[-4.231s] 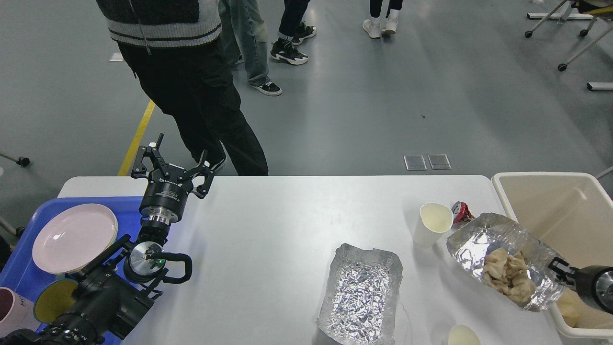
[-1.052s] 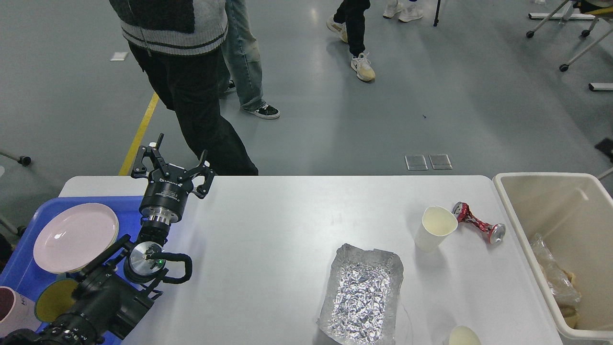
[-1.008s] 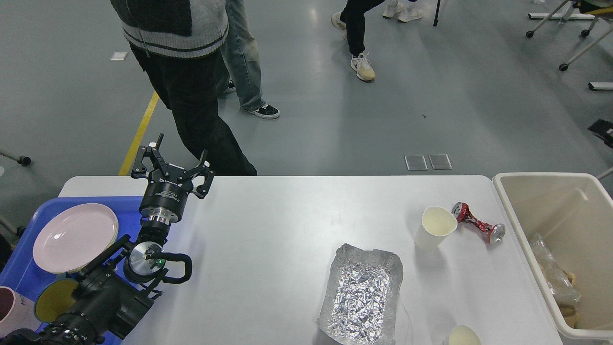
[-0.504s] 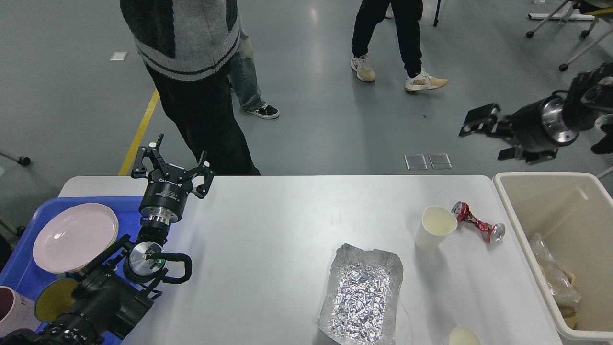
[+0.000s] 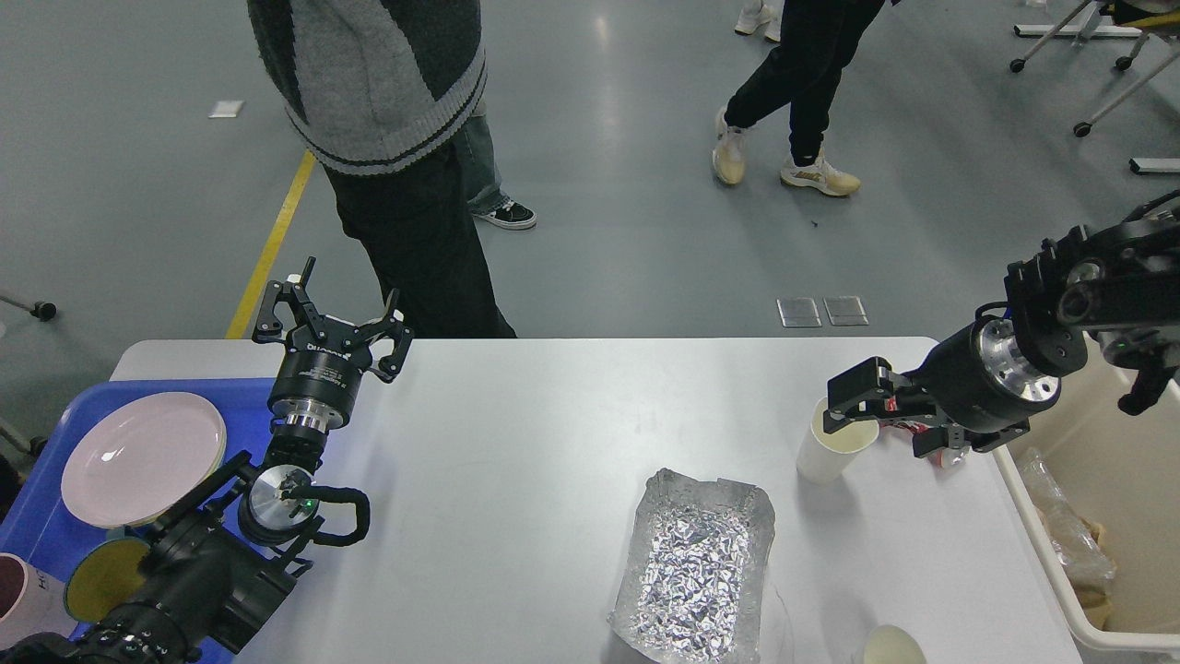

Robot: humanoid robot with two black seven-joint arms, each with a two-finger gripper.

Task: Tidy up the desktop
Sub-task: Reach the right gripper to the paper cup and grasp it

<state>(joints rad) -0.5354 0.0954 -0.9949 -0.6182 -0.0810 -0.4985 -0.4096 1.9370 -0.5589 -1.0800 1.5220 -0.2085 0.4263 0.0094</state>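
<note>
The white desktop point(image 5: 553, 433) fills the lower half of the head view. My left gripper point(image 5: 332, 318) stands open and empty above its far left edge, beside the blue tray. My right gripper point(image 5: 880, 420) comes in from the right, open, well above the far right part of the desktop. Its fingers straddle a crushed red can point(image 5: 890, 404), which is mostly hidden behind them. A white paper cup point(image 5: 830, 447) stands upright just left of the can, close to the upper finger. An empty foil tray point(image 5: 701, 563) lies in the near middle.
A blue tray point(image 5: 41, 516) at the left holds a pink plate point(image 5: 143, 456), a yellow bowl point(image 5: 106, 576) and a mug point(image 5: 18, 590). A beige bin point(image 5: 1120, 516) with waste stands at the right. Another paper cup point(image 5: 890, 646) is at the near edge. People stand behind the table.
My right arm has risen from low over the bin to above the can and cup. The left arm has not moved. The people behind have walked.
</note>
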